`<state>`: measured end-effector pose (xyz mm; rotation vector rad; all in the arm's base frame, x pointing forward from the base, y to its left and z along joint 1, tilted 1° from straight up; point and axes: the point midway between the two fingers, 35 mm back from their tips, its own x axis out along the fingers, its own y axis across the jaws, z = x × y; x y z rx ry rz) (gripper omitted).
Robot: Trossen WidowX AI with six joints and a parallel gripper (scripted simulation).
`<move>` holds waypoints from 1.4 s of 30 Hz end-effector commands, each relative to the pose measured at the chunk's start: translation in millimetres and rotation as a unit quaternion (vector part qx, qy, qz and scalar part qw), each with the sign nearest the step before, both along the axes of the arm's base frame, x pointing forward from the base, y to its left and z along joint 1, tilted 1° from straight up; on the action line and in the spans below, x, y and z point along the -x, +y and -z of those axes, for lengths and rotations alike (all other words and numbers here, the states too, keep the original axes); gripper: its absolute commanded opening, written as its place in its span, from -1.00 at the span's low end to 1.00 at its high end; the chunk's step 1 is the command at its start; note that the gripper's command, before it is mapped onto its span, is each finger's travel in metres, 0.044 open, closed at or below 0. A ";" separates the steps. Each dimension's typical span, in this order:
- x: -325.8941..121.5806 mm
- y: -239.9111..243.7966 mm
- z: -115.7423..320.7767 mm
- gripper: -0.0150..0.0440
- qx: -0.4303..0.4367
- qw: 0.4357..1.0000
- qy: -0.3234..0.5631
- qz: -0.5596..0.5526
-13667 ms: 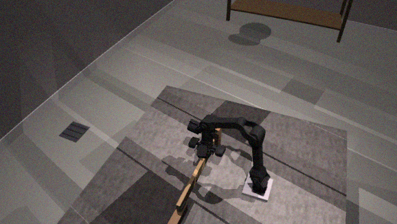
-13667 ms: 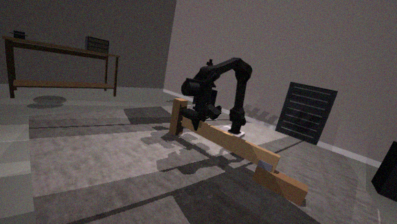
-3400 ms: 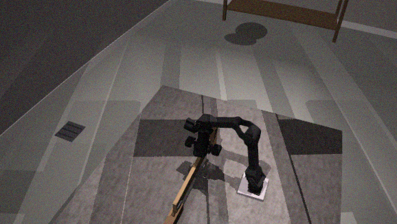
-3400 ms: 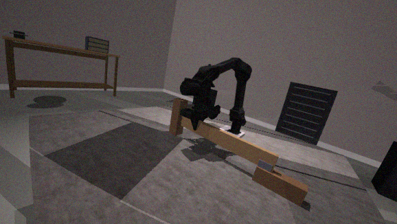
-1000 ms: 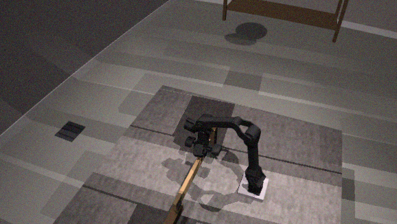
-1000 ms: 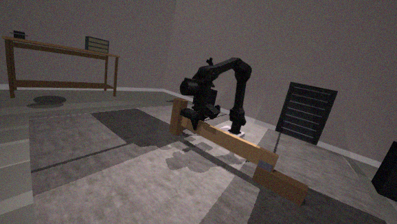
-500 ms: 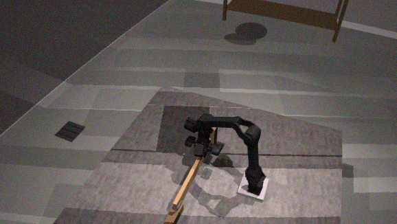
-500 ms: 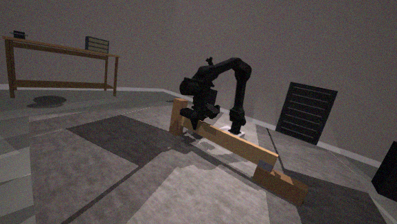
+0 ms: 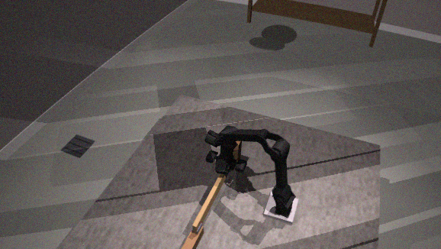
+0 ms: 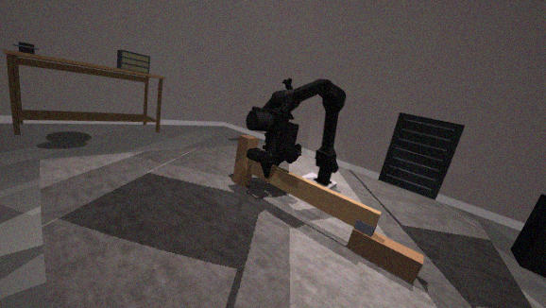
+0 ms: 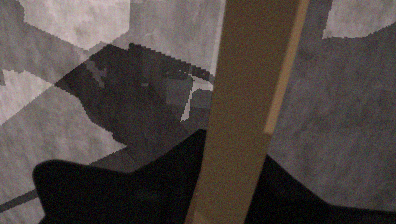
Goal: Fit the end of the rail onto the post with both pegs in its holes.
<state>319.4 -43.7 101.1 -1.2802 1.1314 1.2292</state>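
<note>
Beside the wooden post (image 10: 242,161), my claw (image 9: 226,172) (image 10: 269,174) pinches the raised near part of the bed rail (image 9: 207,202) (image 10: 331,198) (image 11: 240,90); the far end is at the bracket (image 10: 365,227) on the footboard block (image 10: 387,255). If I push while the rail is tilted, the pegs, which I cannot see, could jam. Pulling back could unseat the far end. Mat edges look well apart; near the post, room seems tight.

Smooth matt wood rail (image 9: 207,203) (image 10: 331,197) (image 11: 245,85); mottled, rough-looking floor mat (image 9: 328,198) (image 10: 142,265) (image 11: 345,130).
</note>
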 end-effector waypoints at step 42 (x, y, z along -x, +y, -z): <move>2.8 24.6 -28.2 1.00 0.001 1.000 -0.002 0.000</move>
